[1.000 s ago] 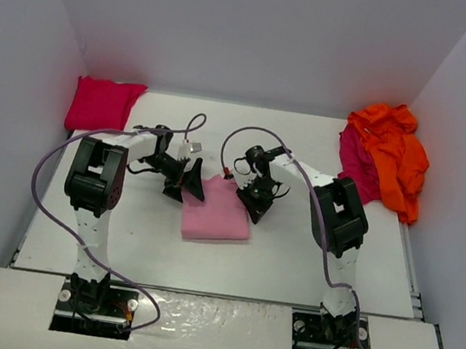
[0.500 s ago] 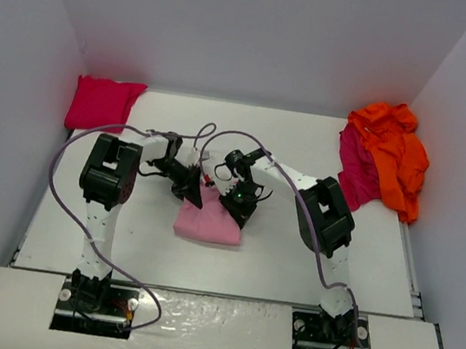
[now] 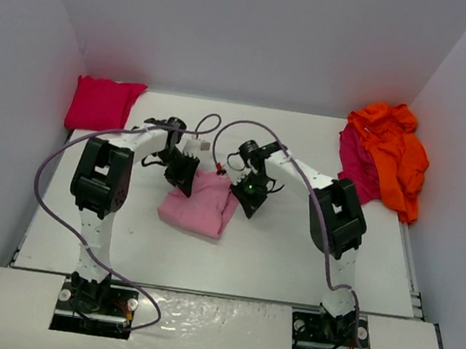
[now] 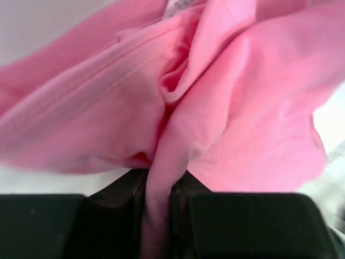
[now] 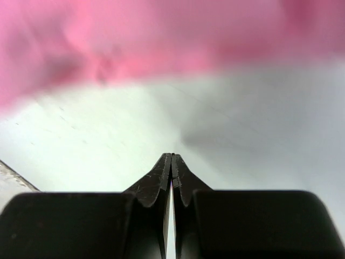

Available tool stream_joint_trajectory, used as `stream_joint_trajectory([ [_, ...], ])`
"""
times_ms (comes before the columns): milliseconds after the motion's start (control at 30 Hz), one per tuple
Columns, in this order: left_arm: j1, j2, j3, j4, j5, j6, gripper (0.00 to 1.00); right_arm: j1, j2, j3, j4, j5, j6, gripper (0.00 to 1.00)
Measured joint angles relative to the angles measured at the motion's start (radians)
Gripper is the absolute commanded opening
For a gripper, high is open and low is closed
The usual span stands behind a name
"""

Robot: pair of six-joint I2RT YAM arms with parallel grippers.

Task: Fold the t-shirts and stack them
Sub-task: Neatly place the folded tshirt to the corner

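The light pink t-shirt [image 3: 197, 210] lies folded and a little rumpled in the middle of the table [image 3: 291, 253]. My left gripper [image 3: 182, 176] is at its far left corner, shut on a pinched ridge of the pink t-shirt [image 4: 226, 108]; the cloth runs down between the left gripper's [image 4: 160, 183] black jaws. My right gripper [image 3: 247, 198] stands just off the shirt's right edge, shut and holding nothing. In the right wrist view the right gripper [image 5: 171, 157] points at bare table, with the pink t-shirt [image 5: 161, 38] blurred beyond it.
A folded red t-shirt [image 3: 100, 103] lies at the far left corner. A bright orange t-shirt [image 3: 391, 154] is heaped over a dark crimson one [image 3: 353, 164] at the far right. White walls enclose the table on three sides.
My left gripper has shut on the pink t-shirt's corner and dragged it left, skewing the fold. My right gripper has come off the shirt and now sits beside its right edge.
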Motion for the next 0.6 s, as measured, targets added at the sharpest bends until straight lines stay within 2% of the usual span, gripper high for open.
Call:
stream_joint_trajectory([
  [233,0.085,-0.018,0.175,-0.043,-0.36,0.121,0.0,-0.163,-0.182,-0.001,0.016,0.063,-0.024,0.0],
  [433,0.184,-0.015,0.323,0.0,-0.616,0.232,0.0,-0.15,-0.22,-0.001,0.015,0.07,-0.032,0.0],
  [600,0.202,0.062,0.459,0.082,-0.838,0.353,0.0,-0.142,-0.219,-0.004,0.016,0.069,-0.035,0.0],
])
